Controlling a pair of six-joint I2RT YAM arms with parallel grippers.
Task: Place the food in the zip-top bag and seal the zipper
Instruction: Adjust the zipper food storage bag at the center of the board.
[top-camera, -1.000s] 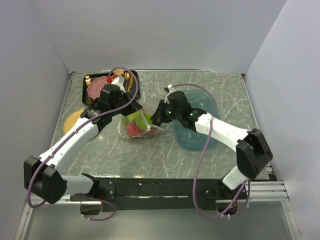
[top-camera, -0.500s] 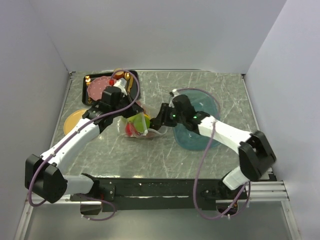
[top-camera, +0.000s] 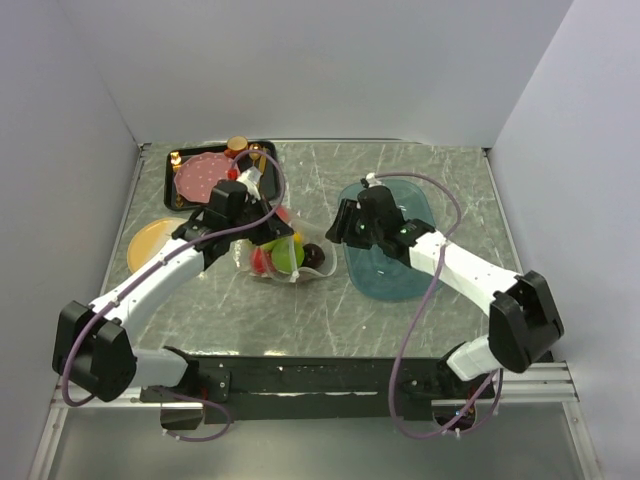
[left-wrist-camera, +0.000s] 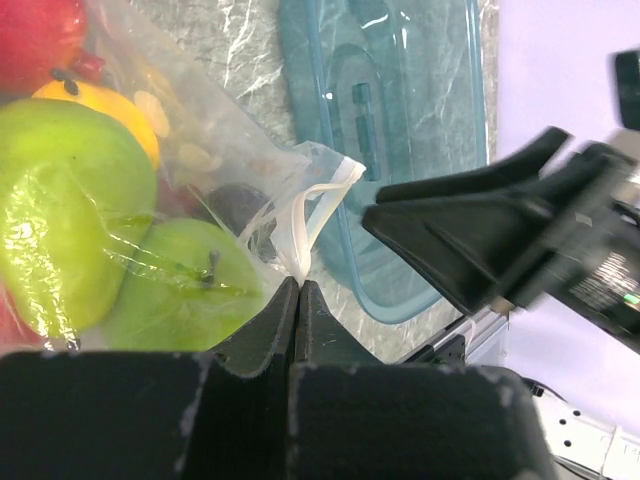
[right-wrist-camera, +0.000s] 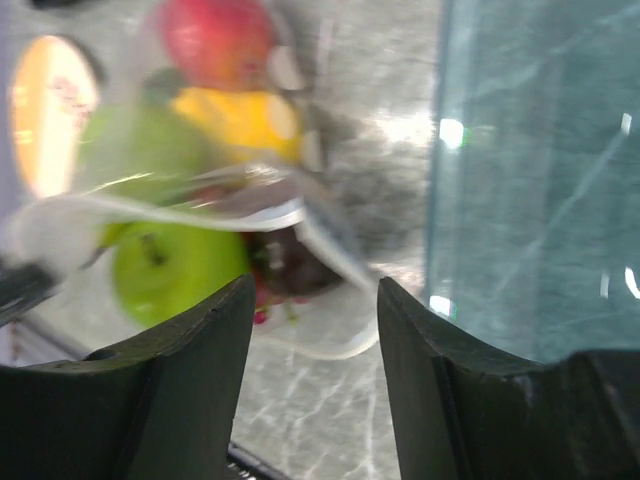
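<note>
Two arms meet over a grey table. Beside the teal tray lies the bag, fruit inside. My left gripper pinches the zipper; my right gripper hangs spread, empty. I'd pin one end and press along it.

A: Tight pinch here, the left gripper clamped on the white zipper, just beside the teal tray!
B: And the zip-top bag bulges farther from that tray, food packed inside: two green balls, a yellow-orange one, a red one.
</note>
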